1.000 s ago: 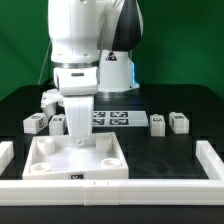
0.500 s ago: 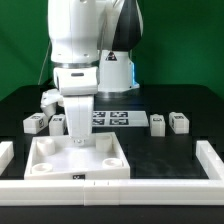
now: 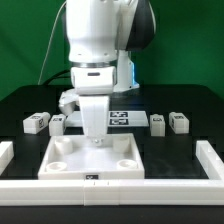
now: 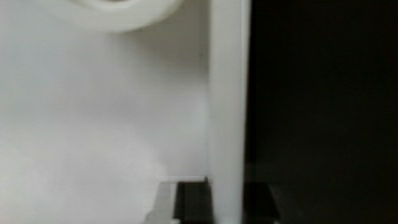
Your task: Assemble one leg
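Black tabletop (image 3: 20, 105), green backdrop. Tool (image 3: 96, 141) is down in the white square panel (image 3: 125, 170) by the front edge; can't tell how wide it is. Nearest leg (image 3: 58, 123) sits apart from it, nearer the back edge, toward the exterior view's left. Its tag faces the front edge; long axis unclear. Arm and panel shifted toward the exterior view's right since earlier.

A green backdrop (image 3: 25, 40) stands behind the black table (image 3: 186, 150).
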Controlling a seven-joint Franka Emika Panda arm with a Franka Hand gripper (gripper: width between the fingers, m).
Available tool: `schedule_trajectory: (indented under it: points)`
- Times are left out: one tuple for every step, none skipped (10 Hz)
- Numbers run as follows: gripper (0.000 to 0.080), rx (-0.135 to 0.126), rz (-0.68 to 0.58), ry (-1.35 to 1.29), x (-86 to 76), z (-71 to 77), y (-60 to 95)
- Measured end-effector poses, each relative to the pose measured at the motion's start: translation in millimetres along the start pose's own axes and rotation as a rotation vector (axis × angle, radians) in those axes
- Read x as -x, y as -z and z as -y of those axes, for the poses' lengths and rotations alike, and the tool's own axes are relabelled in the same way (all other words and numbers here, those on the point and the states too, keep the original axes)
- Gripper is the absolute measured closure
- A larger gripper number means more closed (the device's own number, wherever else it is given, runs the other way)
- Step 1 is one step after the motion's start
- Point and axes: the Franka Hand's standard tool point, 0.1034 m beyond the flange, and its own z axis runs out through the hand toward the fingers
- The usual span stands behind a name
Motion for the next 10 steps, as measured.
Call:
schedule_trajectory:
  points:
    - [0.0742,-0.003,-0.005,-0.023,-15.9,-2.4,0.5]
    - [0.0742,-0.010,-0.010,-0.029,-33.2,-5.2,1.1]
    - [0.0742,-0.025,-0.010,-0.055,-47.2,-9.4,3.6]
    - [0.0742,-0.020,-0.015,-0.063,-60.6,-15.2,5.4]
    - [0.0742,-0.019,-0.017,-0.070,-70.3,-18.1,4.9]
    - [0.0742,-0.025,-0.016,-0.086,-80.7,-21.7,4.8]
    - [0.0742,-0.037,-0.014,-0.077,-89.1,-22.7,3.8]
    - [0.0742,-0.050,-0.010,-0.072,-91.2,-22.9,3.6]
    - [0.0742,-0.062,-0.007,-0.071,-91.6,-23.0,2.7]
    - [0.0742,-0.064,-0.007,-0.071,-91.5,-23.0,2.8]
